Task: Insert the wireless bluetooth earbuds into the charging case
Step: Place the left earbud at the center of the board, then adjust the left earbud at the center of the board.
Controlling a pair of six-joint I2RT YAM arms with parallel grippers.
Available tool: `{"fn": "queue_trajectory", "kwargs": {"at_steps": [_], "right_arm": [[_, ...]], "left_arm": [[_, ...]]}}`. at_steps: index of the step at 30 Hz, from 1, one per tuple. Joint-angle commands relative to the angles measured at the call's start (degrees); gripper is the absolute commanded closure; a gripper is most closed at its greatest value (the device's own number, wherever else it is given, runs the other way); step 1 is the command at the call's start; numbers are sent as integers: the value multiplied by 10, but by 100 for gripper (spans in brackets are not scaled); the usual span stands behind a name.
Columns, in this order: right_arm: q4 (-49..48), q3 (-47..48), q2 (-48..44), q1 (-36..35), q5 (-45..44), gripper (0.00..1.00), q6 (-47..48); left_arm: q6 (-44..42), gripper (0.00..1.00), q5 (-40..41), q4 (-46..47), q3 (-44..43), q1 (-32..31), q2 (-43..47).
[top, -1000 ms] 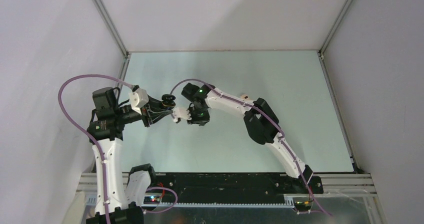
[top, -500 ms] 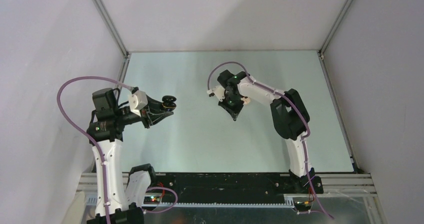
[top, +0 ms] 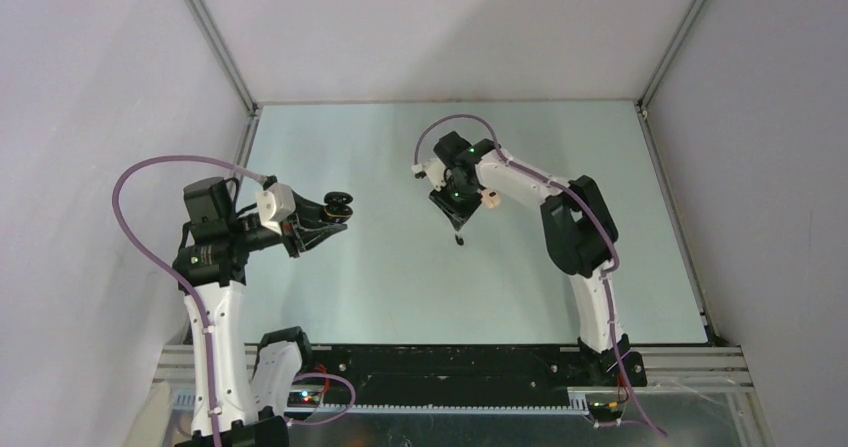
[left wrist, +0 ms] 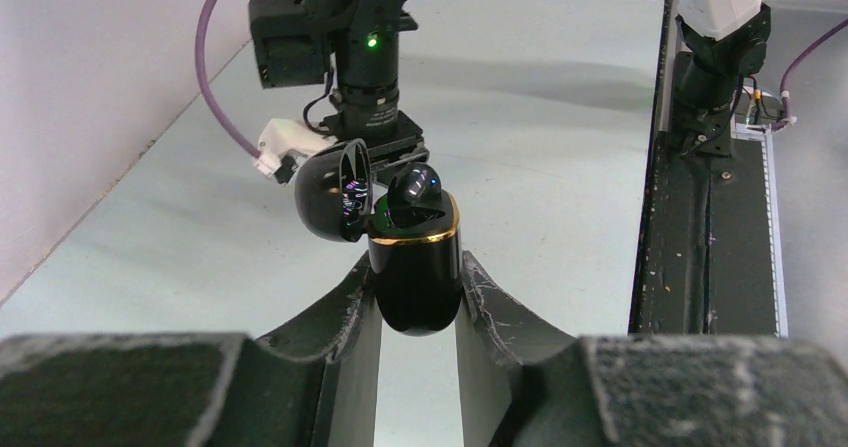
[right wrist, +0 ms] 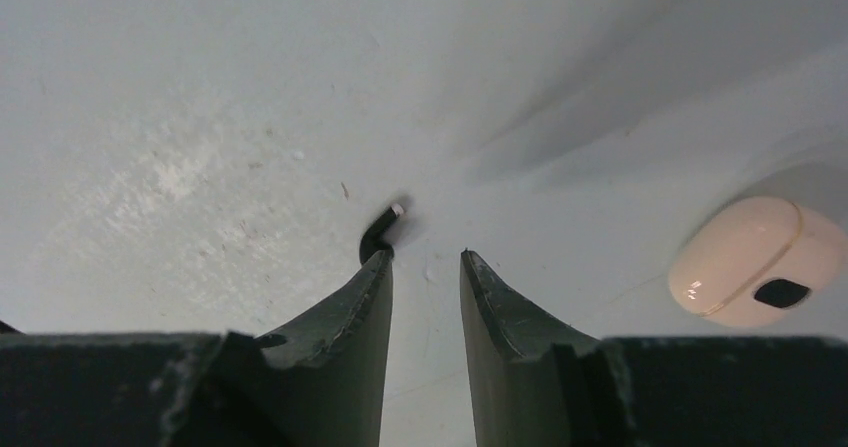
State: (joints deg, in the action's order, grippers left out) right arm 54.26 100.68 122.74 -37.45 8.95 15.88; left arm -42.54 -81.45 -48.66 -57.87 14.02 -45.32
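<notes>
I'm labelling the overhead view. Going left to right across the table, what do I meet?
Black charging case, gripped in the left pincer → right pincer → white case.

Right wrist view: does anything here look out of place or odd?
Yes. The black earbud lies on the table just outside the right tool, beside the tip of one finger, partly hidden by it, not in the gap. The jaws stand slightly apart with nothing between them.
</notes>
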Motion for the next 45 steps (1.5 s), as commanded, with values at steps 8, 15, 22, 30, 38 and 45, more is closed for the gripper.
{"fn": "queue_trajectory", "kwargs": {"at_steps": [8,15,22,30,38,45], "right_arm": [[-135,-282,-244,29,132,60,456],[-262,-283,-193,28,73,61,411],[-338,-283,-141,-8,-23,61,348],[-287,-283,-122,-32,-30,61,350],[-218,-283,-124,-49,-68,61,340],[-188,-283,-133,-60,-70,60,323]], "left_arm": [[-11,95,-21,8,-8,6,0],[-8,94,-20,9,-8,6,5],[-9,93,-21,11,-5,6,4],[-10,93,-22,11,-4,6,6],[-11,93,-24,9,-5,6,7],[-12,93,-25,8,-4,6,8]]}}
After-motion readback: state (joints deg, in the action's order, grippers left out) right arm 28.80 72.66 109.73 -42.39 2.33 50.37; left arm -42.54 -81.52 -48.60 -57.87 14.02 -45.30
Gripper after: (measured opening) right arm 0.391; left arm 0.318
